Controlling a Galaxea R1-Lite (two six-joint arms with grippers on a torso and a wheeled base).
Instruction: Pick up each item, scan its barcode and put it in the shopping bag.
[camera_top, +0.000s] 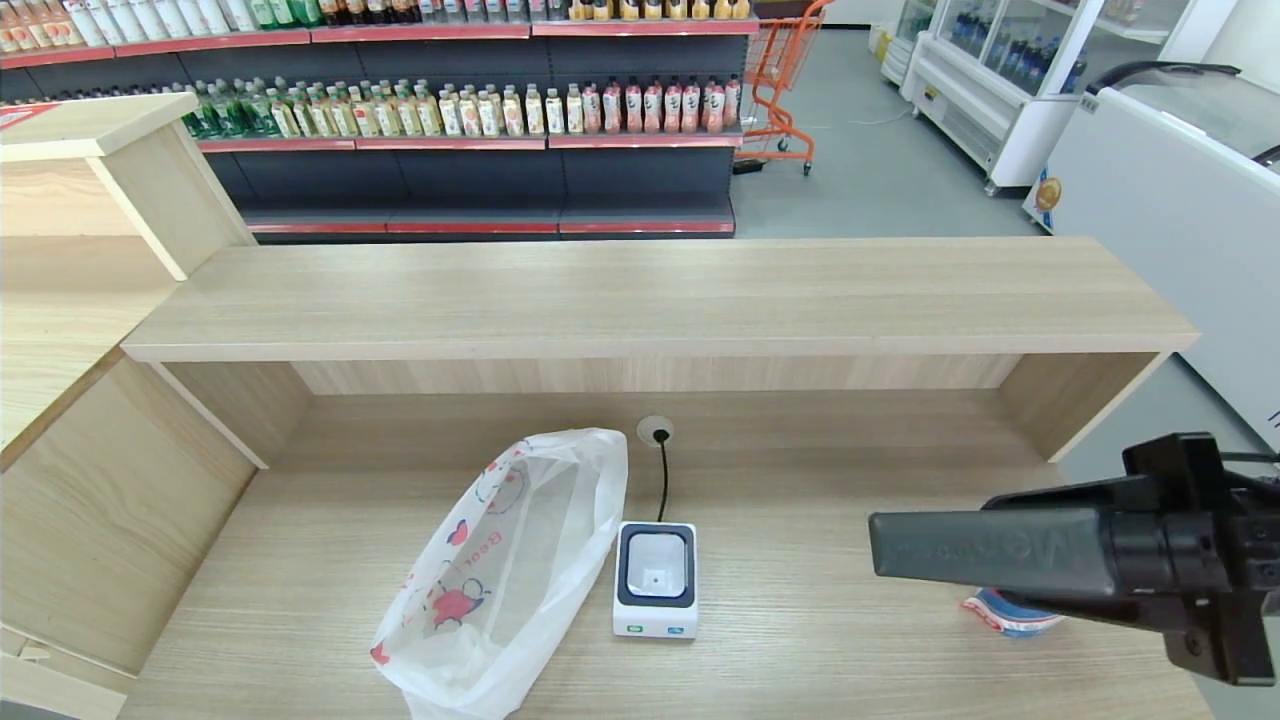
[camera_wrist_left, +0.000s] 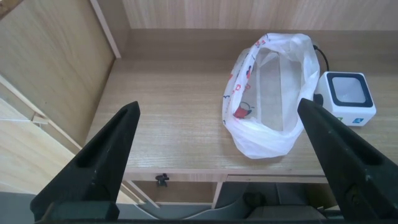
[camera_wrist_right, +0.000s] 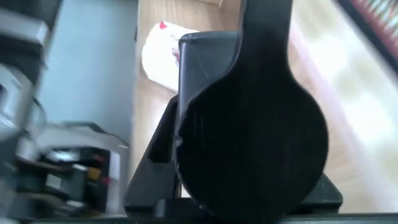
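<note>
From where I stand, the step in hand looks like the carry to the scanner. The right gripper (camera_top: 900, 555) hangs over the counter (camera_top: 800, 640) with a small white, blue and red packet (camera_top: 1010, 618) held in it, partly hidden by it. That gripper is partly closed, with the packet in its hold. The packet looks thin and soft. The scanner (camera_top: 655, 578) sits well off beyond the gripper's tip with its window facing up, so the grip should leave the barcode side free to turn downward over that glass. The shopping bag (camera_top: 500, 580) lies just past the scanner, touching or nearly touching it. The left gripper (camera_wrist_left: 217, 112) is spread wide and holds nothing, with the bag's mouth ahead of it; it might steady that floppy rim for the drop.
</note>
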